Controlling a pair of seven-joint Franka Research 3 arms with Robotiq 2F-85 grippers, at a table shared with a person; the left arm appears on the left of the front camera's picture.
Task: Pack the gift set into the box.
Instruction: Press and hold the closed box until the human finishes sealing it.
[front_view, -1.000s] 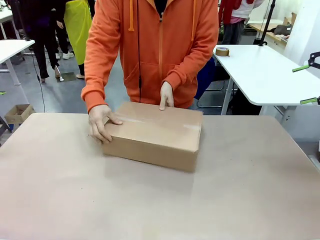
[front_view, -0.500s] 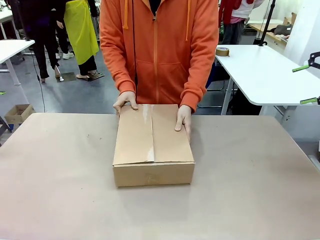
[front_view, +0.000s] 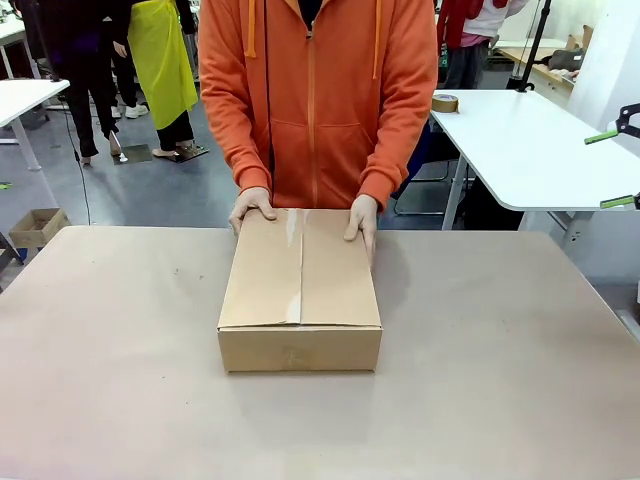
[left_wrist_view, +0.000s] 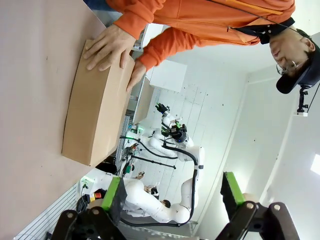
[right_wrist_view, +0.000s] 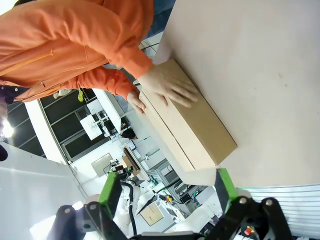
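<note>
The box (front_view: 300, 285) lies on the brown table (front_view: 480, 380) near its far middle, flaps closed, a strip of clear tape along the top seam. A person in an orange hoodie stands behind it with one hand (front_view: 250, 203) on each far corner. The gift set is hidden. In the left wrist view my left gripper (left_wrist_view: 171, 187) is open and holds nothing, with the box (left_wrist_view: 97, 107) far off across the table. My right gripper (right_wrist_view: 167, 182) is also open with nothing in it, well away from the box (right_wrist_view: 192, 125).
A white table (front_view: 530, 150) with a roll of tape (front_view: 445, 103) stands at the back right. A small brown carton (front_view: 38, 226) sits on the floor at the left. Bare tabletop lies in front of and beside the box.
The person has turned the box from slanted to lengthwise toward me. Both hands moved to its far corners, and the box slid slightly left.
</note>
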